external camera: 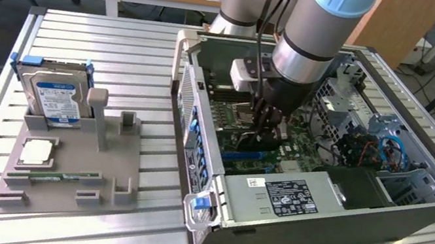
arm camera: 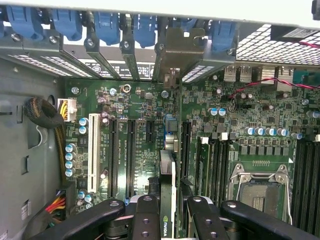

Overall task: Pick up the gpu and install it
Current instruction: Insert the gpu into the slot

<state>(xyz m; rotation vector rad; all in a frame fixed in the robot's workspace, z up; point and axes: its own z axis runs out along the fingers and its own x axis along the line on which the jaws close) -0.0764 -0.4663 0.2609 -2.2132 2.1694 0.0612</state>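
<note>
The gpu (arm camera: 168,165) is seen edge-on in the wrist view, a thin dark card standing upright over the green motherboard (arm camera: 135,100). Its metal end bracket (arm camera: 176,47) reaches the row of blue slot clips at the case wall. My gripper (arm camera: 167,222) is shut on the card's upper edge, with black fingers (arm camera: 145,220) on either side of it. In the exterior view my gripper (external camera: 265,124) is lowered inside the open computer case (external camera: 303,242), and the dark gpu (external camera: 255,143) hangs below it just over the motherboard.
A grey fixture (external camera: 68,193) at the exterior view's left holds a hard drive (external camera: 57,98), a processor chip (external camera: 37,151) and a green memory stick (external camera: 58,176). Inside the case are the power supply (external camera: 284,196), cables (external camera: 389,154) and the processor socket (arm camera: 260,192).
</note>
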